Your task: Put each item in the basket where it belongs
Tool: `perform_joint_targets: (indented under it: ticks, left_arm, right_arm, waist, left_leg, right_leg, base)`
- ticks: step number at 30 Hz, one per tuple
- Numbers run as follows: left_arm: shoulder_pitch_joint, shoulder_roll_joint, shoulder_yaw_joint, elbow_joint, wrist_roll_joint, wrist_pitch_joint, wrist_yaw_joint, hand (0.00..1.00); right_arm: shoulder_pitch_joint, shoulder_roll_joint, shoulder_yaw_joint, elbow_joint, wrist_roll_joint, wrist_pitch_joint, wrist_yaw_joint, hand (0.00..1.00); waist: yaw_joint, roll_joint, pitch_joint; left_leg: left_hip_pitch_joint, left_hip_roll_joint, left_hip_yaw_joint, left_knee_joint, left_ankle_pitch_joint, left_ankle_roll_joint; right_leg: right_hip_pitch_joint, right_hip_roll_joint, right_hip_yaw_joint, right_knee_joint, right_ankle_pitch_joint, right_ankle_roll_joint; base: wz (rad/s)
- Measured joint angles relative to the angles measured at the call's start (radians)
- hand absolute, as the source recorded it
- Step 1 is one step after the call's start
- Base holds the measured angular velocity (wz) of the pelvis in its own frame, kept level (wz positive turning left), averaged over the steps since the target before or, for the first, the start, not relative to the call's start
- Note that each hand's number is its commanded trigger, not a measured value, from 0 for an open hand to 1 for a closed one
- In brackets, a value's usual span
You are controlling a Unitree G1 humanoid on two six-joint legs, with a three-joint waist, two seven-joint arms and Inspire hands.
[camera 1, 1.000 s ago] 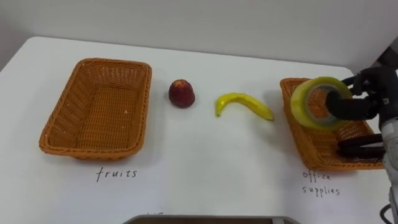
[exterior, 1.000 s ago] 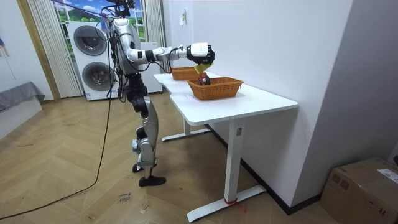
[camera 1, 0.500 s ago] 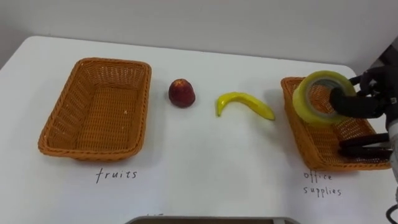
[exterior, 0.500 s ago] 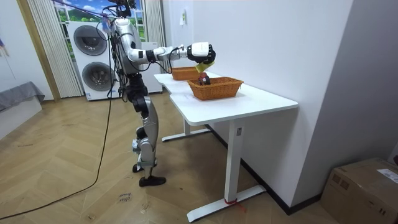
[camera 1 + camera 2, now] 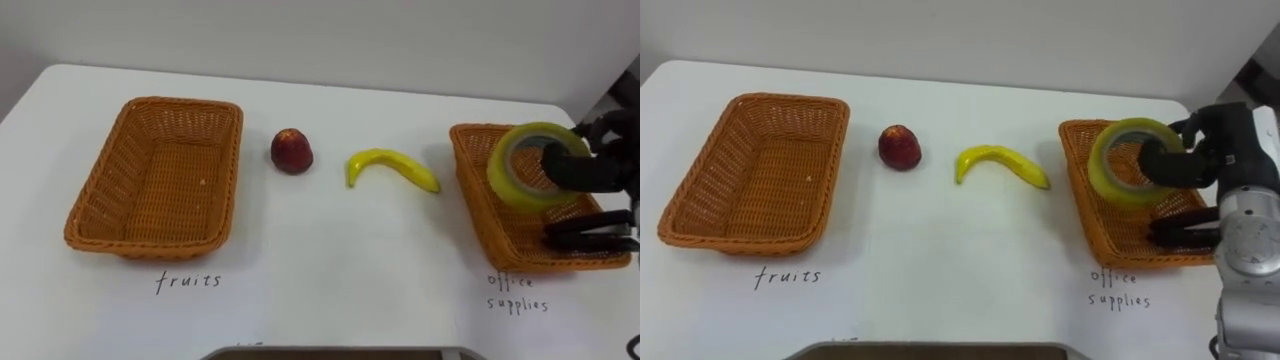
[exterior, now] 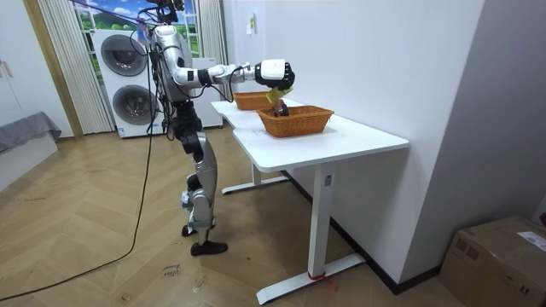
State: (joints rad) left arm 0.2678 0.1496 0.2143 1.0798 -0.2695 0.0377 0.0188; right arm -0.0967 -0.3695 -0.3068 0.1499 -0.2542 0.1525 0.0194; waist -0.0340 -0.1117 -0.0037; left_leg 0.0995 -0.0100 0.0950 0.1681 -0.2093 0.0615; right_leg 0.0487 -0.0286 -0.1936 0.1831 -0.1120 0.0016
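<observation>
Since a second ago my right hand [image 5: 592,168] has carried the tape roll [image 5: 505,178] a little further to the right, so it now hangs over the middle of the right basket [image 5: 478,205] rather than over its left rim. Reading across the white table [image 5: 330,270] from the left: the left basket [image 5: 155,185] sits with nothing in it. The apple [image 5: 291,150] rests on the table just to its right, apart from the rim. The banana [image 5: 390,167] lies further right, between the apple and the right basket, touching neither. Over the right basket, the yellow tape roll is tilted with its hole towards me. I see the hand's dark fingers curled through that hole and clamped round the ring, holding it clear above the basket floor. Under the hand a dark item [image 5: 590,232] lies inside the basket; I cannot tell what it is. In the room view the robot stands at the table's long side, right arm stretched out over the nearer basket.
</observation>
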Motion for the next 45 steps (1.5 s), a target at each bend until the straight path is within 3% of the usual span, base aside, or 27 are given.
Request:
perform_joint_targets:
  ticks: [20, 26, 34, 45]
  left_arm:
    - [-0.003, 0.003, -0.001, 0.002, -0.001, 0.006, 0.045, 0.0]
    - [-0.01, 0.003, -0.001, 0.001, -0.001, 0.006, 0.051, 0.0]
    - [-0.01, -0.003, -0.001, 0.001, 0.0, 0.007, 0.056, 0.0]
    - [-0.022, -0.007, 0.0, 0.001, -0.012, 0.007, 0.05, 0.0]
  right_arm:
    - [0.0, -0.003, -0.007, 0.073, -0.028, 0.001, 0.027, 0.0]
    - [-0.003, -0.003, -0.007, 0.072, -0.035, 0.001, 0.028, 0.0]
    - [-0.003, -0.003, -0.007, 0.052, -0.073, 0.001, 0.038, 0.0]
    - [-0.002, -0.003, 0.002, -0.171, -0.103, 0.004, 0.048, 0.0]
  waist:
    - [0.003, -0.023, 0.0026]
    - [0.014, -0.015, 0.0051]
    - [0.011, 0.0, 0.0008]
    - [0.016, 0.003, 0.0014]
  left_leg:
    - [0.0, -0.001, 0.0, 0.0, 0.0, 0.0]
    - [-0.001, 0.0, 0.0, -0.001, 0.0, 0.0]
    - [-0.002, -0.001, 0.0, -0.003, 0.0, 0.001]
    - [-0.006, -0.001, 0.007, -0.003, 0.0, 0.001]
  right_leg:
    - [0.0, 0.0, 0.003, 0.0, -0.001, 0.002]
    - [-0.003, 0.0, 0.003, 0.001, -0.001, 0.002]
    - [-0.004, 0.0, 0.005, 0.003, -0.001, 0.002]
    - [-0.016, 0.0, 0.013, 0.006, -0.001, 0.002]
  base:
    - [0.0]
    - [0.0]
    - [0.0]
    - [-0.02]
